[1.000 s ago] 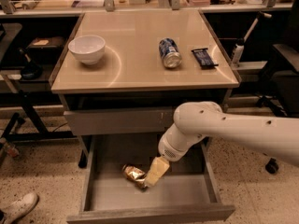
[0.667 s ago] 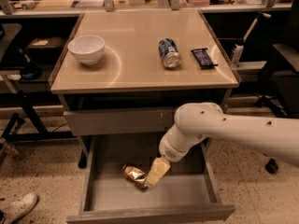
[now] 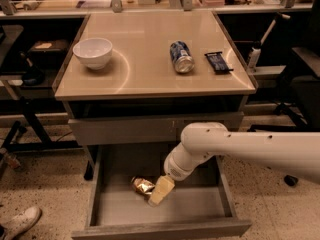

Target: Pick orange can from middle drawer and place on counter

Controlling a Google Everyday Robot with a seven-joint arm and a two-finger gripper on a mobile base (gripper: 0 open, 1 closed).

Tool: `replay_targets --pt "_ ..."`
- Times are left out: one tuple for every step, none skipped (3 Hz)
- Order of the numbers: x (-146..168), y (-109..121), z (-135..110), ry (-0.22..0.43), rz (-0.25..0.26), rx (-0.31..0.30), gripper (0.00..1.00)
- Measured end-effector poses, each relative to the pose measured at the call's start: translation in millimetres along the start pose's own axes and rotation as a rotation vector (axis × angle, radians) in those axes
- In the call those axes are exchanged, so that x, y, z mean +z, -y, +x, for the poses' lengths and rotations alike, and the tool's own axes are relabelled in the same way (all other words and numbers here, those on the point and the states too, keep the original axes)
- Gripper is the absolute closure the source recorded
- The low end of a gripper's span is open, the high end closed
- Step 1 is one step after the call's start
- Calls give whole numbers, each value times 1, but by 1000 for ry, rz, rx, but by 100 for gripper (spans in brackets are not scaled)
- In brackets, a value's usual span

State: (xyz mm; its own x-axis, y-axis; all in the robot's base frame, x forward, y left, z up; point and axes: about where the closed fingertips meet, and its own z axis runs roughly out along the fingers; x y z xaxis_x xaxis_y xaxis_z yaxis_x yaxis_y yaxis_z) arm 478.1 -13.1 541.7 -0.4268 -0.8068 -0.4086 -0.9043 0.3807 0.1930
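While the cream-tipped gripper touches the small crinkled golden-orange can on the floor of the wide shallow grey middle drawer, whether it is clamped on the can cannot be told. Its white arm runs off sideways beneath the glossy beige counter, which bears a white bowl and a tipped blue-and-silver can.

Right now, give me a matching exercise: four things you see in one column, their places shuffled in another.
1 white bowl
2 blue can
3 orange can
4 gripper

A lying on the middle drawer floor
B counter, left side
C down in the drawer, beside the orange can
D counter, on its side, right of centre

Pairs: 1-B, 2-D, 3-A, 4-C
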Motion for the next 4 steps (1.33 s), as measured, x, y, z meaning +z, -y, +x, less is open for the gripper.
replay_targets --pt "33 8 -6 50 -24 23 0" --pt "65 14 -9 86 -57 36 0" --pt "65 14 -9 86 -57 36 0" --pt "96 17 -10 95 -56 22 0"
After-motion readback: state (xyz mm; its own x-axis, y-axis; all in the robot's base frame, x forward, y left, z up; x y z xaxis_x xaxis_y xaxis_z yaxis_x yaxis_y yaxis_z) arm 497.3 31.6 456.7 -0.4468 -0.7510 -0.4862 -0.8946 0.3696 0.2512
